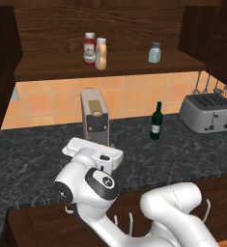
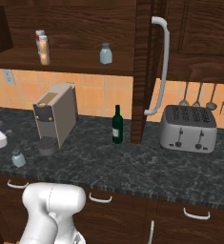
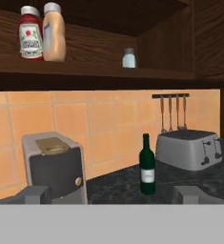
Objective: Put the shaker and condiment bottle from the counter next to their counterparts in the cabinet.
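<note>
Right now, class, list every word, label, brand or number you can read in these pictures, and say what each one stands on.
No text can be read.
Red bottle: pale label with dark print, too blurred to read.
Wine bottle: pale label, no letters legible.
Condiment bottle: faint label patch, unreadable.
Coffee machine and toaster: no markings visible.

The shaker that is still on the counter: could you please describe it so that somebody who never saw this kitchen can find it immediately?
Start at the black stone counter and find the grey coffee machine. The shaker stands in front of it, toward the left, close to the counter's front edge. It is small, pale blue-grey with a grey cap, far shorter than the dark green wine bottle farther right.
</note>
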You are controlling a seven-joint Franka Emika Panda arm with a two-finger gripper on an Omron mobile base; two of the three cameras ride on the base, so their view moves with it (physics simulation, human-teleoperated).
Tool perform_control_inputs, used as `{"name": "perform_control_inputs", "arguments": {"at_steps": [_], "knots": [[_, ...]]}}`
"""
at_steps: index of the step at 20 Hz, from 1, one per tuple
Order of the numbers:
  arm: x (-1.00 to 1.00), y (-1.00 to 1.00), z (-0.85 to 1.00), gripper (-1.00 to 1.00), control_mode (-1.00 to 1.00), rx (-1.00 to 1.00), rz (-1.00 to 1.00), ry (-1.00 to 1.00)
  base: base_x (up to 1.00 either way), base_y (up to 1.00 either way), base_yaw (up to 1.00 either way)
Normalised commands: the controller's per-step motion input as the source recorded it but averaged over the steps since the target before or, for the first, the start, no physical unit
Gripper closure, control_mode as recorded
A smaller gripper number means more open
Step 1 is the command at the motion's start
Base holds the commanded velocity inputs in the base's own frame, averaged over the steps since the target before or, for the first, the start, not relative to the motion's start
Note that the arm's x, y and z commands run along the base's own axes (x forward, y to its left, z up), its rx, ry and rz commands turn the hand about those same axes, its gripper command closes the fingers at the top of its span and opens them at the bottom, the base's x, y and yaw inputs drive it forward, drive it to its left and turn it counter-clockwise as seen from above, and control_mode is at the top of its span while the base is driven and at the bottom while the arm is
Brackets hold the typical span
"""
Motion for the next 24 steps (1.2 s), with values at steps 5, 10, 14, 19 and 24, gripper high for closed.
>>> {"name": "perform_control_inputs", "arguments": {"at_steps": [5, 10, 14, 19, 24], "knots": [[0.00, 0.16, -0.62, -1.00, -1.00, 0.02, -0.15, 0.04, 0.00, 0.00, 0.00], [0.00, 0.12, -0.56, -1.00, -1.00, 0.01, -0.04, 0.04, 0.00, 0.00, 0.00], [0.00, 0.14, -0.60, -1.00, -1.00, 0.00, 0.00, 0.04, 0.00, 0.00, 0.00], [0.10, 0.17, -0.37, -1.00, -1.00, 0.00, 0.00, 0.04, 0.00, 0.00, 0.00], [0.16, 0.21, -0.23, -1.00, -1.00, 0.00, 0.00, 0.06, 0.00, 0.00, 0.00]]}}
